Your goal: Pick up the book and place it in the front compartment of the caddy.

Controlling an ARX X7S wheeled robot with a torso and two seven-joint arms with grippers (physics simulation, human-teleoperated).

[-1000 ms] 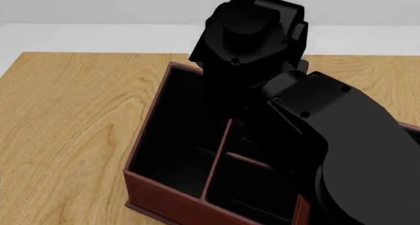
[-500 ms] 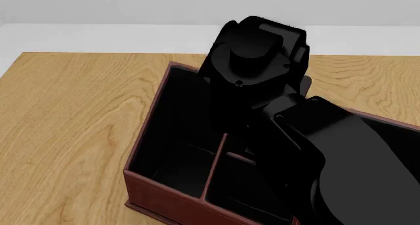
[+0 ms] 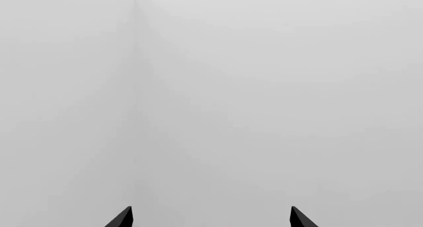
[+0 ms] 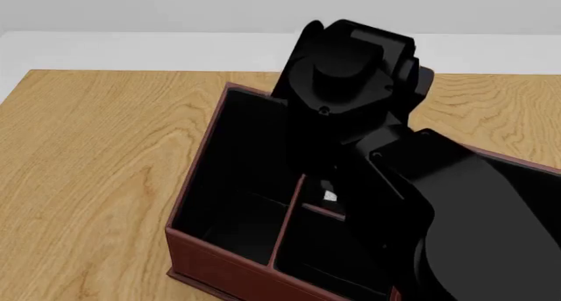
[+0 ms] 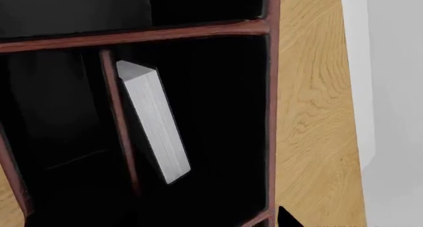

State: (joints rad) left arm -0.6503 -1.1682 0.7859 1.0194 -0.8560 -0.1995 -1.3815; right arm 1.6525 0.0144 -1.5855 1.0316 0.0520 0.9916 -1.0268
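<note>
The caddy (image 4: 197, 183) is a reddish-brown box with a black inside and thin dividers, standing on the wooden table. The book (image 5: 155, 123) shows its white page edges. It stands tilted inside one compartment, leaning on a thin divider (image 5: 119, 123), with the caddy's outer wall (image 5: 271, 113) on its other side. In the head view only a white corner of the book (image 4: 330, 196) peeks out under my right arm (image 4: 351, 84). My right gripper (image 5: 205, 219) hangs open above that compartment, clear of the book; one fingertip (image 5: 288, 218) shows. My left gripper (image 3: 210, 219) is open on blank grey.
The wooden table (image 4: 96, 156) stretches to the left of the caddy and beyond it on the right (image 4: 500, 110). Its far edge meets a pale floor. My right arm covers the caddy's right half in the head view.
My right wrist has shifted a little right and back over the caddy. A white corner of the book now shows beneath it, where only black showed before.
</note>
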